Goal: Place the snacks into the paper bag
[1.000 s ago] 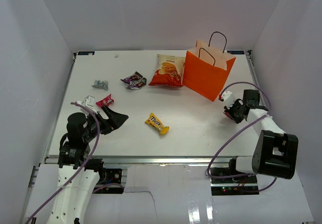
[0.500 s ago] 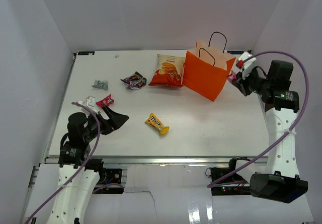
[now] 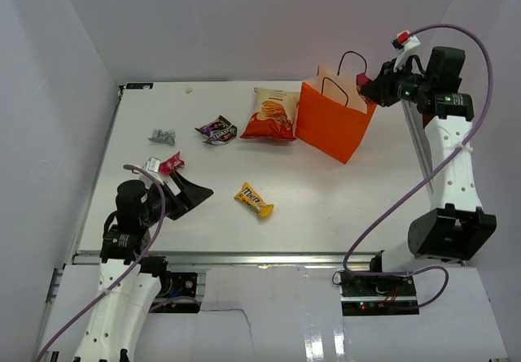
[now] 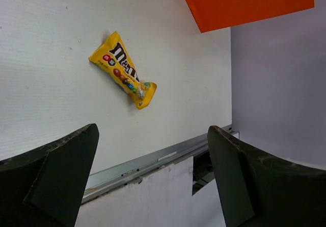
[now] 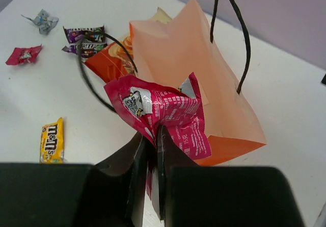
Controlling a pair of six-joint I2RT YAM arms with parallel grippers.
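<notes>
The orange paper bag stands upright at the back right, its mouth open. My right gripper is raised above the bag's right rim, shut on a red-pink packet that hangs over the opening. My left gripper is open and empty, well above the table near the front left. A yellow candy packet lies mid-table, also in the left wrist view. The orange-and-cream chip bag lies left of the paper bag. A dark purple packet, a silver-grey packet and a small pink packet lie at the left.
White walls close in the table on three sides. A metal rail runs along the near edge, also seen in the left wrist view. The right arm's purple cable loops high beside the right wall.
My right arm has risen from the table at the right and swung back-left, carrying the red-pink packet up over the paper bag's mouth. The left arm barely moved.
</notes>
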